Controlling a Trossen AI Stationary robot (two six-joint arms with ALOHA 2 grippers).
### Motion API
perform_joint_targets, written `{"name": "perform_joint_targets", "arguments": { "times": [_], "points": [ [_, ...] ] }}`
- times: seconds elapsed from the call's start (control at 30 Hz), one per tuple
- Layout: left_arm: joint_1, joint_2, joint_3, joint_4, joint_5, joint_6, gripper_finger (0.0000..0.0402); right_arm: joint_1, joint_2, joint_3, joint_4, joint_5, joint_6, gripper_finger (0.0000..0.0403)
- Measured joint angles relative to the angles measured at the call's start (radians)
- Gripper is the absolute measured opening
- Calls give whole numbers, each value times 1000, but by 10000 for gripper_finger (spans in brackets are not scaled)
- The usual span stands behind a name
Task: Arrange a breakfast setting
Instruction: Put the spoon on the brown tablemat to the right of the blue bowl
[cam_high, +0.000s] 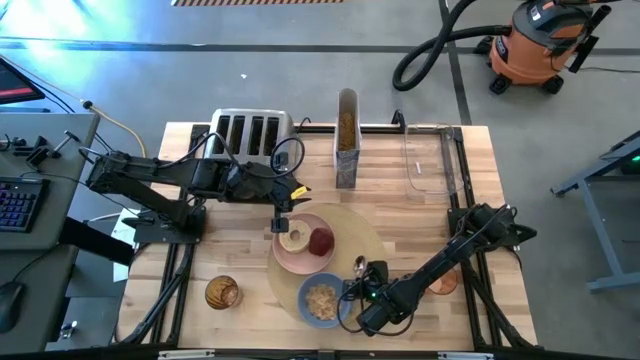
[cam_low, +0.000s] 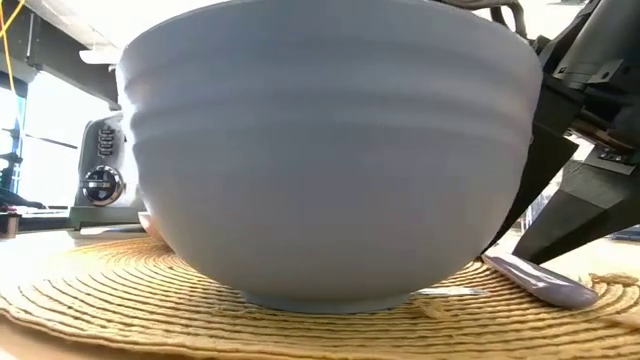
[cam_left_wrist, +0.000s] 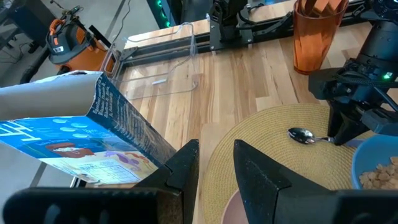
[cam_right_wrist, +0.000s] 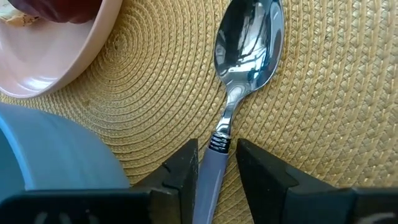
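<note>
One blue printed box (cam_left_wrist: 93, 140), text unreadable

Left arm reaches across table's far half; left gripper (cam_high: 283, 215) points more rightward than down near centre, fingers (cam_left_wrist: 264, 180) slightly apart. Right arm stretches low along near edge; right gripper (cam_high: 362, 288) fingers (cam_right_wrist: 180, 171) narrowly parted.

Spoon on the mat

My fingers (cam_left_wrist: 214, 171) hover over the placemat (cam_left_wrist: 267, 134); beyond, the spoon (cam_left_wrist: 303, 135) (bowl up) lies flat.
</note>
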Motion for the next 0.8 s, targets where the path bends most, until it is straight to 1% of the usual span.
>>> {"name": "perform_joint_targets", "arguments": {
  "times": [0.37, 0.63, 0.7, 0.8],
  "points": [
    [0, 0, 0, 0, 0, -1, 90, 0, -36, 0, -18, -30, -85, 108],
    [0, 0, 0, 0, 0, -1, 90, 0, -40, 0, 24, -43, -134, 108],
    [0, 0, 0, 0, 0, -1, 90, 0, -40, 0, 24, -44, -135, 103],
    [0, 0, 0, 0, 0, -1, 90, 0, -40, 0, 24, -44, -135, 84]
  ]
}}
